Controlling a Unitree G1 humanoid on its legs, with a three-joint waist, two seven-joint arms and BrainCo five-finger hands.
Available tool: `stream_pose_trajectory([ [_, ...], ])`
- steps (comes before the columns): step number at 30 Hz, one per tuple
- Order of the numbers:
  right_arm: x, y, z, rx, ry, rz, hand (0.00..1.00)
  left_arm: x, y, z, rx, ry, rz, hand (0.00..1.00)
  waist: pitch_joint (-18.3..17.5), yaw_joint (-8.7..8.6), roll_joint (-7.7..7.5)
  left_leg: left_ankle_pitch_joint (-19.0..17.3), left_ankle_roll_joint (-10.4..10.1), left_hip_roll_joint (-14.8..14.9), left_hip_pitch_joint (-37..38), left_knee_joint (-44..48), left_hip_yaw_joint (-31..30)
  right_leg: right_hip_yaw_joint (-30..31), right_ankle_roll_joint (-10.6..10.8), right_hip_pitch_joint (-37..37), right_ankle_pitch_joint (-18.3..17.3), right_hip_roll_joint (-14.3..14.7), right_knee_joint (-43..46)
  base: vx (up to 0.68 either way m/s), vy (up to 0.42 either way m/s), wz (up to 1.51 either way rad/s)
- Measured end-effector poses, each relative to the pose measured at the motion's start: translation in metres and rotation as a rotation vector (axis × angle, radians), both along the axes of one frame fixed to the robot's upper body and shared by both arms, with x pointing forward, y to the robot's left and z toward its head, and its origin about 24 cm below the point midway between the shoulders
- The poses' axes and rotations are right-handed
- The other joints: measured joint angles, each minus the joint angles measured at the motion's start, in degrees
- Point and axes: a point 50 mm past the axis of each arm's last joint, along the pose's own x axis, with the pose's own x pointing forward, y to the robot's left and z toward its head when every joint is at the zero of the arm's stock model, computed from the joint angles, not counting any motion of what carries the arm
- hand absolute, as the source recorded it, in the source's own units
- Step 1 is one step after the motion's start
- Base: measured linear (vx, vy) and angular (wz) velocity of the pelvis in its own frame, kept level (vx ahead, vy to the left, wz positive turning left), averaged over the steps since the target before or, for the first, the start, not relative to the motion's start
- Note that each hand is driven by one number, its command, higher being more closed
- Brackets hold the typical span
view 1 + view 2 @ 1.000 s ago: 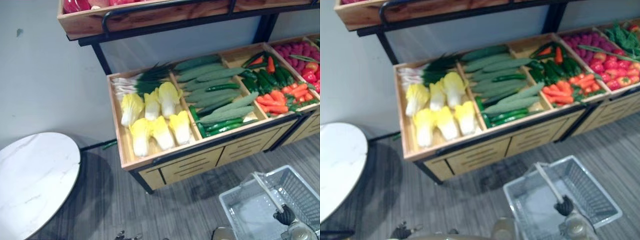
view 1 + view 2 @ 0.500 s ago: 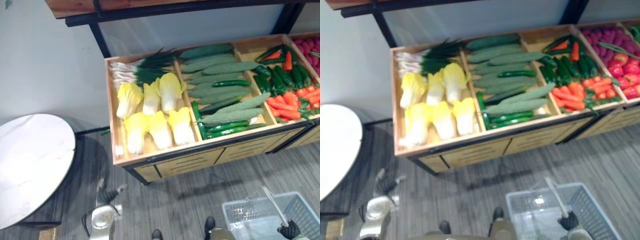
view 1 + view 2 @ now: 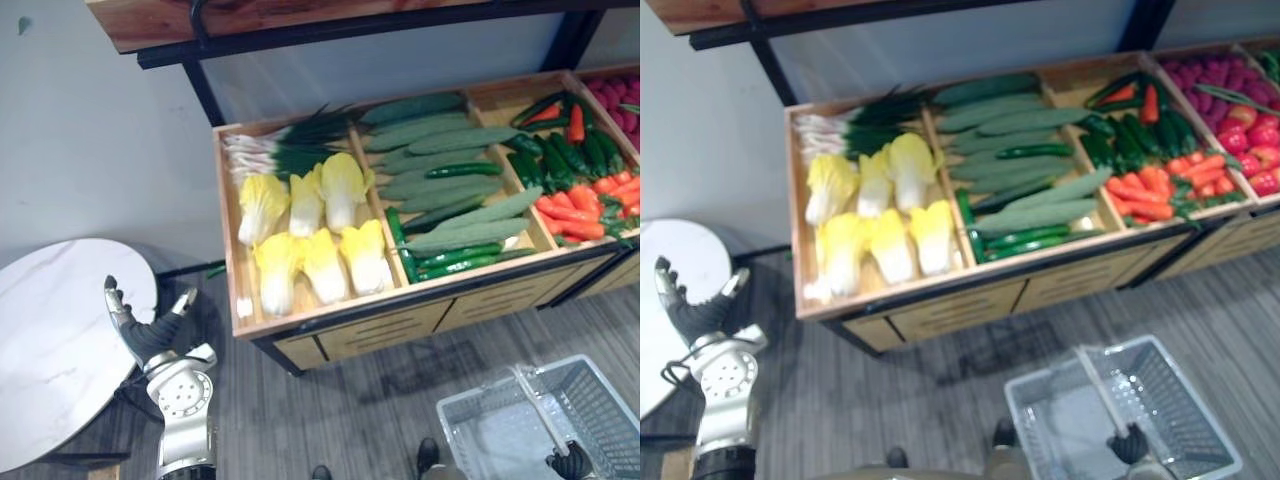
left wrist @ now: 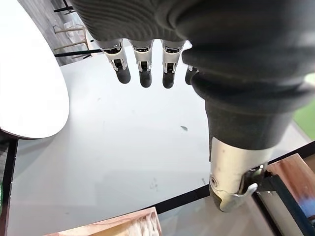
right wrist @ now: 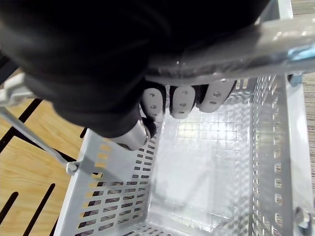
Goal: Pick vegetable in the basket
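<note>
Left robot hand [image 3: 150,335] – fingers spread, raised left of the wooden crate [image 3: 232,250] | right robot hand [image 3: 1128,445] – curled round the handle [image 3: 537,410] of the grey basket [image 3: 590,400] | cabbages [image 3: 310,245], cucumbers [image 3: 440,175] lie in the crate, beyond the basket.

The basket [image 3: 590,395] runs off the bottom edge of the left eye view, and the right hand [image 3: 570,462] on its handle [image 3: 535,405] is cut there too. The round white tabletop [image 3: 60,340] is clipped by the left edge, the upper shelf [image 3: 150,20] by the top. The red produce [image 3: 1240,115] at the right edge is cut off and too small to name
</note>
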Motion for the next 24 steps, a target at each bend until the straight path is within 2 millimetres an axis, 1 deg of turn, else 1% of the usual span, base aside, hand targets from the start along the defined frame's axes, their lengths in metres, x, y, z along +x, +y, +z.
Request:
stream_pose_trajectory([
  [3, 0.001, 0.002, -0.001, 0.001, 0.003, 0.011, 1.0, 0.005, -0.001, 0.003, -0.001, -0.013, 0.0, 0.0, 0.0, -0.05, 0.05, -0.6, 0.6, 0.4, -0.2, -0.4, 0.3, 0.7, -0.1, -0.3, 1.3, 0.7, -1.5, -0.13, -0.021, -0.13],
  [6, 0.005, 0.006, 0.0, -0.002, 0.001, 0.05, 1.0, 0.007, 0.0, -0.007, -0.019, 0.032, 0.009, 0.0, -0.1, -0.52, -0.1, -0.6, 0.6, 0.3, -0.3, -0.3, 1.6, 1.7, -0.4, -0.3, 2.6, 0.8, -3.1, -0.14, -0.023, -0.22],
  [7, 0.008, 0.008, 0.0, -0.006, 0.001, 0.074, 1.0, 0.007, 0.001, -0.012, -0.025, 0.063, 0.016, 0.0, -0.1, -1.26, -0.12, -0.8, 0.4, 0.3, -0.5, -0.3, 1.9, 2.3, -0.4, -0.5, 3.1, 0.8, -3.6, -0.12, -0.029, -0.16],
  [9, 0.007, 0.01, 0.0, -0.009, 0.002, 0.088, 1.0, 0.009, -0.001, -0.017, -0.024, 0.094, 0.017, 0.0, -0.2, -1.42, -0.16, -1.0, 0.6, 0.4, -1.1, -0.3, 2.4, 2.9, -0.1, -0.7, 3.6, 1.0, -4.4, -0.12, -0.033, -0.17],
  [13, 0.006, 0.011, 0.001, -0.025, 0.001, 0.109, 1.0, 0.016, -0.003, -0.019, -0.001, 0.124, 0.018, 0.0, -0.2, -1.47, -0.22, -1.0, 0.4, 0.5, -1.2, -0.6, 3.4, 4.2, -0.1, -1.5, 3.8, 1.3, -4.9, -0.02, -0.023, -0.16],
  [16, 0.006, 0.013, 0.0, -0.024, 0.003, 0.121, 1.0, 0.02, -0.009, -0.02, 0.016, 0.149, -0.004, 0.0, -0.5, -1.58, -0.43, -0.7, 0.0, 0.5, -0.8, -1.2, 3.5, 4.4, -0.3, -1.7, 4.3, 1.6, -5.1, 0.06, -0.012, -0.02],
  [18, 0.007, 0.013, 0.0, -0.025, 0.002, 0.121, 1.0, 0.023, -0.009, -0.021, 0.026, 0.166, -0.005, 0.0, -0.5, -1.58, -0.44, -0.4, 0.3, 0.5, -0.6, -1.3, 3.6, 4.6, -0.2, -1.7, 4.5, 1.7, -5.0, 0.1, -0.003, -0.04],
  [24, 0.01, 0.016, 0.0, -0.029, 0.0, 0.147, 1.0, 0.025, -0.001, -0.027, 0.053, 0.232, 0.014, 0.0, -0.5, -1.65, -0.69, -0.5, 0.3, 0.2, 0.1, -1.3, 3.9, 5.5, -0.2, -1.5, 4.6, 1.6, -5.0, 0.06, 0.004, -0.08],
])
